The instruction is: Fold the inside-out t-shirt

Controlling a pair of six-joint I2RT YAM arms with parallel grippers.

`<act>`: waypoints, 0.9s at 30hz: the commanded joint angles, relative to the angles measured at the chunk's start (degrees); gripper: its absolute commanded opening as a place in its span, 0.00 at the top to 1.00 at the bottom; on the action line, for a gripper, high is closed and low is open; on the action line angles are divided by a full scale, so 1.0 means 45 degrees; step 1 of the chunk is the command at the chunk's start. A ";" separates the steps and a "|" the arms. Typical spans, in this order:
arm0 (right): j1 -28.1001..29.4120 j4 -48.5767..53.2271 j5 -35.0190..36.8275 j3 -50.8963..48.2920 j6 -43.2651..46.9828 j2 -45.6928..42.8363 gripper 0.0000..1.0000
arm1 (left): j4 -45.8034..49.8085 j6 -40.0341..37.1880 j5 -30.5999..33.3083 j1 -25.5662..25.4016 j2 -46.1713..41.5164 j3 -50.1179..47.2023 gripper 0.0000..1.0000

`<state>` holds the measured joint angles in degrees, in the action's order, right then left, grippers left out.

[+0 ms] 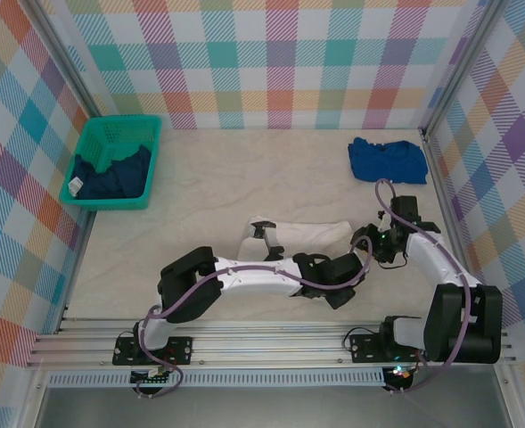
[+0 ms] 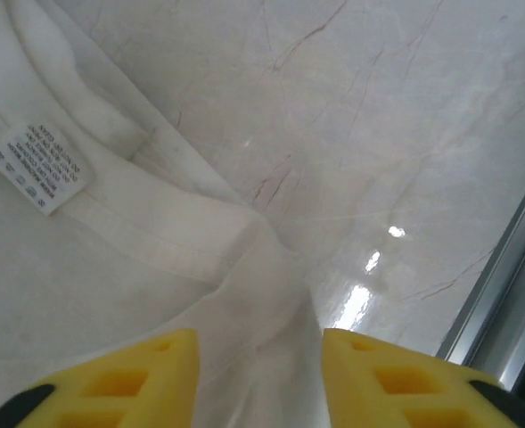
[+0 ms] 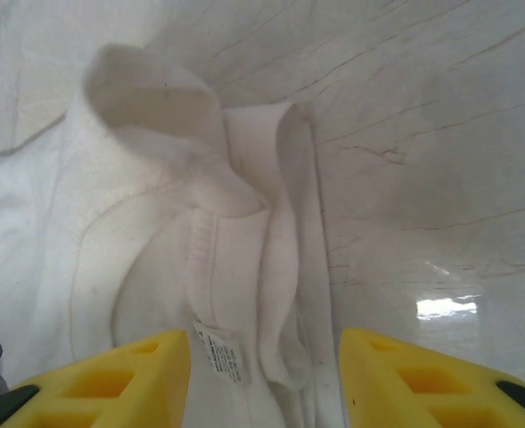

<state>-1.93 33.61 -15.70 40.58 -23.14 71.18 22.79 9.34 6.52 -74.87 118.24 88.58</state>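
Plaid walls (image 1: 280,53) close in your cream, marble-patterned bench (image 1: 244,169). The inside-out t-shirt (image 1: 311,234) lies as a narrow white band running left to right, nearer the near edge than the far one and a little right of the middle.

Your left end effector (image 2: 258,348) has its yellow fingers (image 2: 155,370) apart, with a raised fold of the shirt between them. A care label (image 2: 39,165) shows on the cloth to their left, and bare bench runs to a metal rail (image 2: 503,294) on their right.

Your right end effector (image 3: 264,348) also stands apart, clamping nothing, over bunched folds at the shirt's edge.

At the far left corner you have a green basket (image 1: 115,125) holding a dark navy garment (image 1: 110,174). A bright blue shirt (image 1: 387,159) sits at the far right corner, well apart from the t-shirt.
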 commanded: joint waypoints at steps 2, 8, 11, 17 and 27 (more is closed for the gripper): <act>-0.0065 0.0706 0.0523 0.0157 -0.0105 -0.1028 0.53 | -0.0117 -0.0358 -0.0387 0.0177 -0.1296 -0.0328 0.48; 0.1468 0.1259 0.0598 -0.0288 -0.0703 -0.2036 0.54 | -0.1403 0.0675 -0.1851 0.2260 -0.4587 -0.3461 0.42; 0.2821 0.0840 0.1041 -0.0563 -0.1196 -0.1856 0.51 | -0.1411 0.1819 -0.3056 0.4507 -0.4896 -0.4669 0.42; 0.2989 -0.1123 0.1184 -0.0701 -0.1490 0.0362 0.49 | -0.0997 0.2487 -0.4180 0.6945 -0.2965 -0.4029 0.42; 0.3481 -0.3085 0.0759 0.1814 -0.0825 0.4947 0.65 | -0.0829 0.2973 -0.3661 0.7825 -0.3069 -0.6008 0.42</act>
<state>12.03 24.32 -12.16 44.16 -28.53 88.27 16.64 20.64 -10.46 -40.32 107.83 67.02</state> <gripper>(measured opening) 0.361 0.576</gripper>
